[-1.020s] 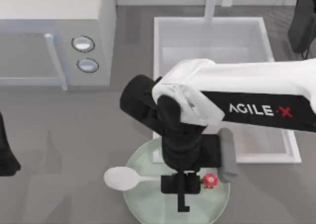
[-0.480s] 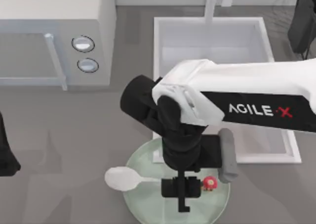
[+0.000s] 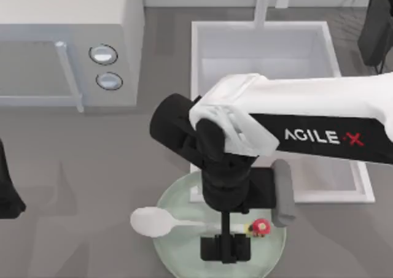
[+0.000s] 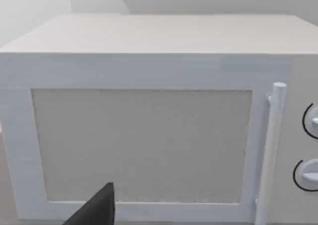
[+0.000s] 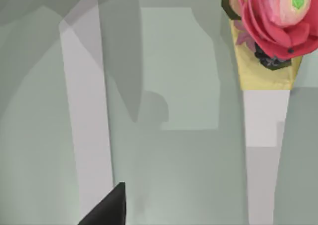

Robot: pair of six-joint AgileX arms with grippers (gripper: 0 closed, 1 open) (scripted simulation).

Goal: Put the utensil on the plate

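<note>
Release step: right gripper (image 3: 225,248) fingers spread, holding nothing, spoon (image 3: 184,224) lying just beside them on the plate (image 3: 175,253), bowl overhanging its rim; next, lift clear; left arm parked.

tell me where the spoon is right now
In the top view the spoon lies across the green plate near the table's front edge, bowl overhanging the plate's left rim, handle passing under the right gripper.

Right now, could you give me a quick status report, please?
Right gripper open over the plate. Spoon lies across plate, bowl overhanging its left rim. Left arm parked at table's left. Nothing obstructing.
</note>
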